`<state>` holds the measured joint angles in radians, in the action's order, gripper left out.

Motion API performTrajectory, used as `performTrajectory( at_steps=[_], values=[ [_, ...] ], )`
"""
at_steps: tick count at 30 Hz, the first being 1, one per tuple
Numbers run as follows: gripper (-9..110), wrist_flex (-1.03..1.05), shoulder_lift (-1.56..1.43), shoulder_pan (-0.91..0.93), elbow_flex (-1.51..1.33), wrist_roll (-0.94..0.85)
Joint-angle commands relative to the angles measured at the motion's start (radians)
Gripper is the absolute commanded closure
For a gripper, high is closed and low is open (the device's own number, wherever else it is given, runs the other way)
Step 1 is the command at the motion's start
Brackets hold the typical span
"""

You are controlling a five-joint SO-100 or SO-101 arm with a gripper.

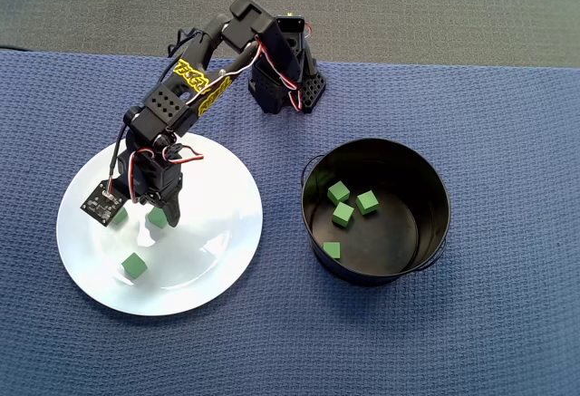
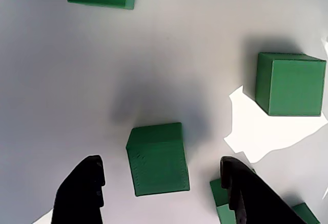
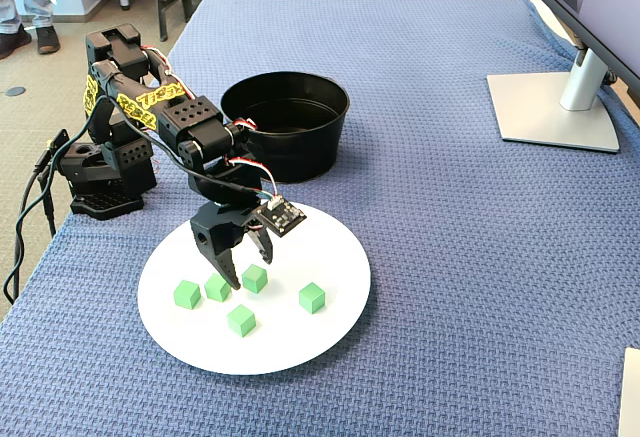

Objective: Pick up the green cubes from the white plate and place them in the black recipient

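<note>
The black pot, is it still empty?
No, the overhead view shows four green cubes already lying on the bottom of the black pot.

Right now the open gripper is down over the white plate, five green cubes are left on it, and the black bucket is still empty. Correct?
Not quite: the black bucket is not empty. The overhead view shows four green cubes on its bottom. The rest holds: the gripper is open, low over the white plate, and the fixed view shows five cubes left on it.
</note>
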<state>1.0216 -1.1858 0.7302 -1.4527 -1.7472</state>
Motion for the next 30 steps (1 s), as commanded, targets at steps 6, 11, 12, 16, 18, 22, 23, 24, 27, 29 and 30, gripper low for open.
performTrajectory(
  at_steps=[6,11,12,16,18,22,23,24,27,29,30],
  values=[
    [81,-0.035,0.025,-0.005,0.060,-0.021],
    [84,-0.054,0.041,-0.003,0.064,-0.017],
    [89,-0.058,0.044,-0.003,0.064,-0.014],
    [101,-0.078,0.048,-0.002,0.061,-0.009],
    [101,-0.078,0.046,-0.002,0.061,-0.006],
    [101,-0.077,0.009,-0.012,0.057,0.051],
    [101,-0.086,-0.006,-0.020,0.055,0.092],
    [101,-0.109,-0.023,-0.031,0.055,0.158],
    [101,-0.097,-0.091,-0.061,0.089,0.367],
    [101,-0.014,-0.156,-0.078,0.126,0.500],
    [101,0.046,-0.192,-0.084,0.141,0.540]
  ],
)
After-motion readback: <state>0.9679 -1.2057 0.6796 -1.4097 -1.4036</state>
